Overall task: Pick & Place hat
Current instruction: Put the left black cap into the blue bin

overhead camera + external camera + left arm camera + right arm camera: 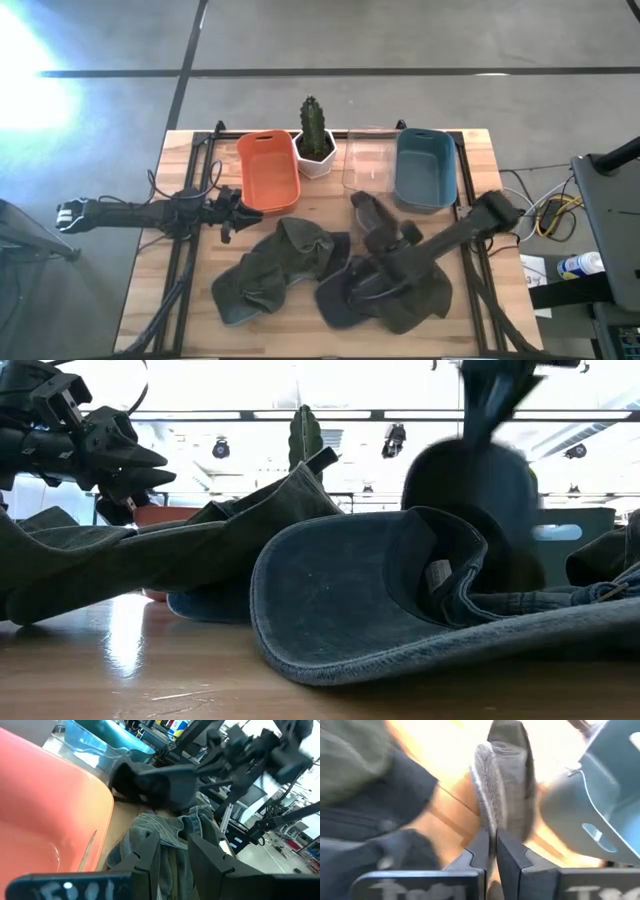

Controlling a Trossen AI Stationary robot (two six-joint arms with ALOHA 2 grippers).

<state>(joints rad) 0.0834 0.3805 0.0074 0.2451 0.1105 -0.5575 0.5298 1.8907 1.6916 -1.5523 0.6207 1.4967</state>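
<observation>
Several hats on table | step: right gripper (491,851) pinching dark hat (506,785) brim | next: lift toward bin | left gripper (232,212) part-spread, waiting.

Light: glare on floor (40,70), upper left | Low view: bright backlight, hats (400,600) in shadow | Right wrist view: motion-blurred, washed-out tabletop (445,750)

Along the far edge of the wooden desk (470,320) there's an orange bin (268,171), then a little cactus in a white pot (315,140), a clear container (368,163), and a blue bin (425,168).
</observation>
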